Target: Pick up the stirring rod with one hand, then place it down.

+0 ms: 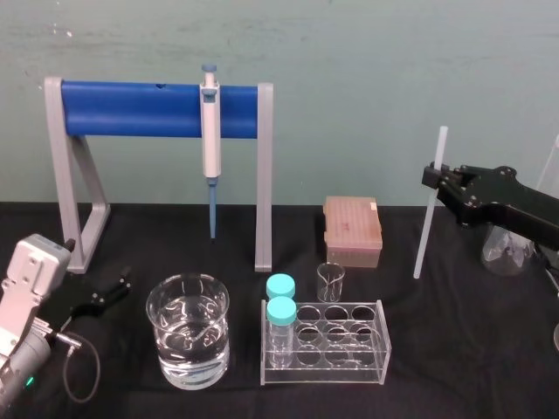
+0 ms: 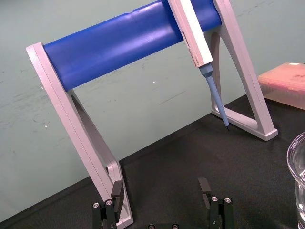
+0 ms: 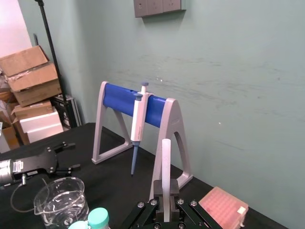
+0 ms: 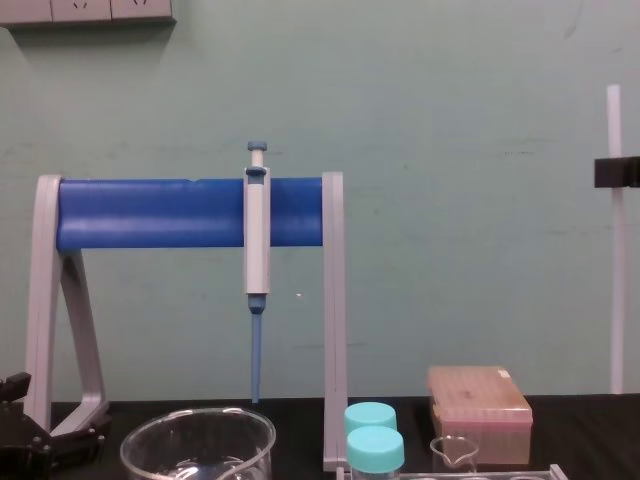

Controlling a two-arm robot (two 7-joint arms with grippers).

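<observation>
Arm pose: right gripper (image 1: 436, 177) sits high at the right side, well above the worktop (image 1: 454, 349), on a black arm coming in from the right edge. It is clamped on the stirring rod (image 1: 428, 209), taking it in the upper third. A short length stands above the grip and the long remainder hangs below.

Rod near upright in the head view, lower end leaning a little toward the robot's left. That end is low over the black cloth, to the right of the pink tip box (image 1: 353, 229). Contact with the worktop cannot be told.

Chest view: rod reads as vertical at the far right, crossed by a black block level with the blue bar of the stand (image 1: 131, 109).

Right wrist view: rod rises straight from between the fingers (image 3: 174, 188), with the hanging pipette (image 1: 210, 131) beyond.

The left gripper (image 1: 109, 292) is low at the left, beside the stand's foot. Left wrist view shows its fingers spread wide with nothing between them, one just beside the stand leg.

Beaker of water (image 1: 188, 327) and tube rack (image 1: 323, 345) stand in the near middle
</observation>
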